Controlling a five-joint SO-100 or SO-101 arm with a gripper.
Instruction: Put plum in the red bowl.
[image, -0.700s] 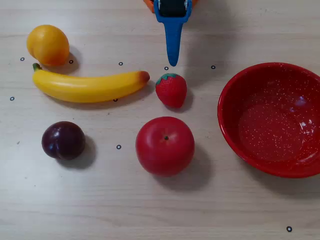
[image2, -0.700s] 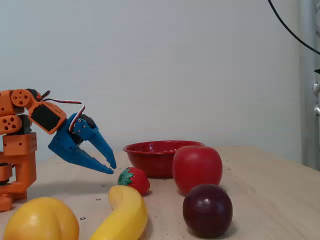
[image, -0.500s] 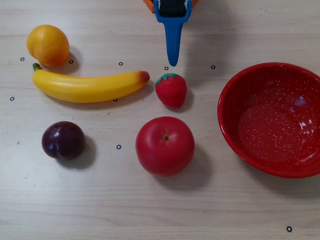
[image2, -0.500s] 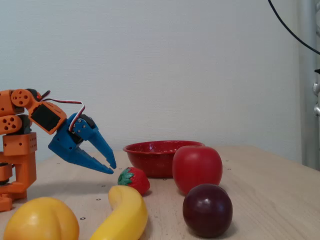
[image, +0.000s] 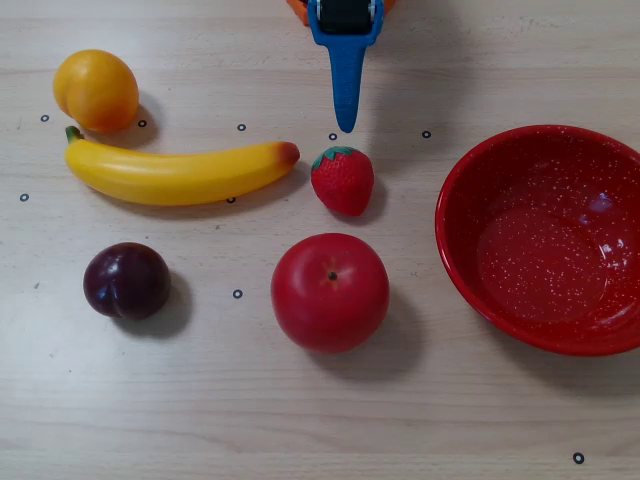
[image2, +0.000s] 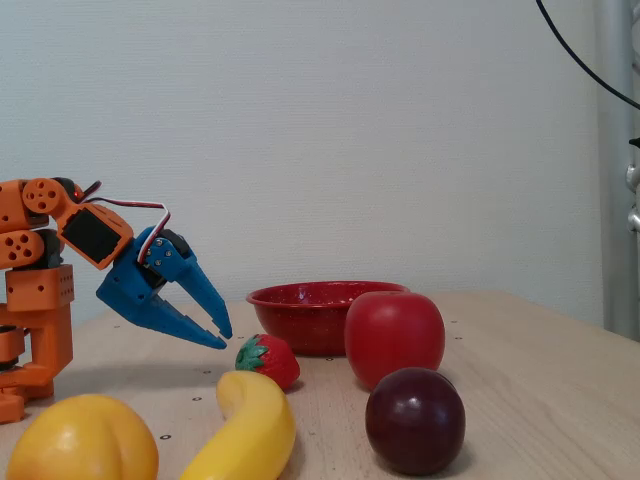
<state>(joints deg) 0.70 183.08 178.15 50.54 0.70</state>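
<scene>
- The plum (image2: 415, 420) sits near the fixed camera, resting on the tabletop (image: 300, 420); in the overhead view it lies at the lower left, well apart from everything that could carry it.
- Beside it in the overhead view, toward the middle, stands the red apple (image: 330, 291), between the plum and the red bowl (image: 470, 270). The bowl is empty and sits at the right edge.
- Farther back in the overhead view lie the banana (image: 175, 172) and the strawberry (image: 343, 180), with the orange-yellow fruit (image: 96, 90) at the far left corner.
- Farthest is the tool (image2: 222, 335), hanging above the tabletop just behind the strawberry, its blue fingers slightly parted with nothing between them.
- Nothing has changed over the last fraction of a second: arm, tool and every fruit lie exactly where they did in the earlier frames.
- For the task this reads as a pause before the reach begins; the plum is untouched, and the tool would need to swing across toward the banana's side and come down over the plum.
</scene>
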